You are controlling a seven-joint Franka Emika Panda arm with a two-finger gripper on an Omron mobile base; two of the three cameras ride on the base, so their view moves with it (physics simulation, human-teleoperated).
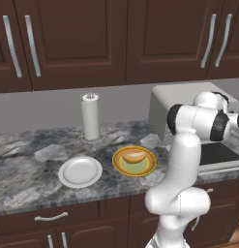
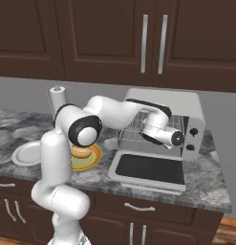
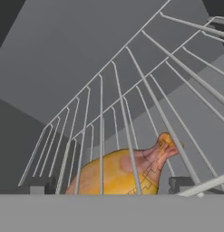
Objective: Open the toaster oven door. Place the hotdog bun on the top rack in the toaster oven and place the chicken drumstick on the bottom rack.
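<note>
Item: toaster oven [image 2: 186,107], silver-grey, on the marbled grey worktop [image 1: 24,169] beneath dark brown wall cabinets [image 1: 72,38]. Toaster oven door [image 2: 150,170] folded down flat, dark glass facing up.

Item: end effector [image 2: 160,131], reaching into the oven mouth. Its finger tips [image 3: 41,186] stand wide apart, nothing clamped between them.

Item: chicken drumstick [image 3: 127,170], golden, bone end tilted upward, lying in the oven cavity just beyond the tips, with rack wires [image 3: 122,113] crossing the hand view. Which rack carries it cannot be told for certain; judged the bottom one.

Item: hotdog bun [image 1: 134,157], resting on a yellow plate [image 1: 149,167] on the worktop, left of the oven. An empty white plate [image 1: 81,172] and a paper towel roll [image 1: 90,116] stand further left.

Step in hand: drumstick placement appears done, jaws released. Next move calls for drawing the arm straight back clear of the racks, then going to the bun for the top rack.
</note>
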